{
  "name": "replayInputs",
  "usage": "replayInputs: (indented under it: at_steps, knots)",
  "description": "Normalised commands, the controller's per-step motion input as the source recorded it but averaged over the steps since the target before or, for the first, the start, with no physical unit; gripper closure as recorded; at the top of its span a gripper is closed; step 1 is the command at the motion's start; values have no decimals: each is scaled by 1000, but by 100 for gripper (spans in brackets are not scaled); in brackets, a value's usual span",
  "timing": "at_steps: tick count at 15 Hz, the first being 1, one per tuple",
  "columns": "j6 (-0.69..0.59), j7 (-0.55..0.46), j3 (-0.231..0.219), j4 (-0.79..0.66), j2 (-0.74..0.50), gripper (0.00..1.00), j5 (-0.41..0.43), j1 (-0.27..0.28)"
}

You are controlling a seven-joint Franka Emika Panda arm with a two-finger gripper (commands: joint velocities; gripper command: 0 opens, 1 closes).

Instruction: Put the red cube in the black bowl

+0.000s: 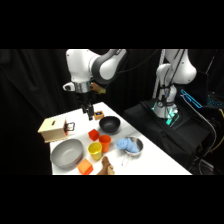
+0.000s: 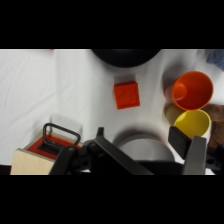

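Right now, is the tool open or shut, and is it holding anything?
Tool: open, holding nothing; the red cube lies on the table, apart from it.

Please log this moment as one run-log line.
phase: approach | gripper: above table, empty | red cube: on table | black bowl: empty

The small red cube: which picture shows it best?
The wrist view: the small red cube lies alone on the white table, top face unobstructed. In the side view the cube is a tiny patch beside the orange cup.
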Motion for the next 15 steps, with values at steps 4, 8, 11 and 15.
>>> replayInputs:
  at_steps: [4, 8, 11, 15]
  knots:
    - [104, -328, 66, 175, 184, 0, 143, -121]
    - [138, -261, 75, 115, 145, 0, 111, -103]
    - [144, -209, 76, 112, 161, 0, 84, -93]
    - [132, -186, 89, 98, 142, 0, 76, -92]
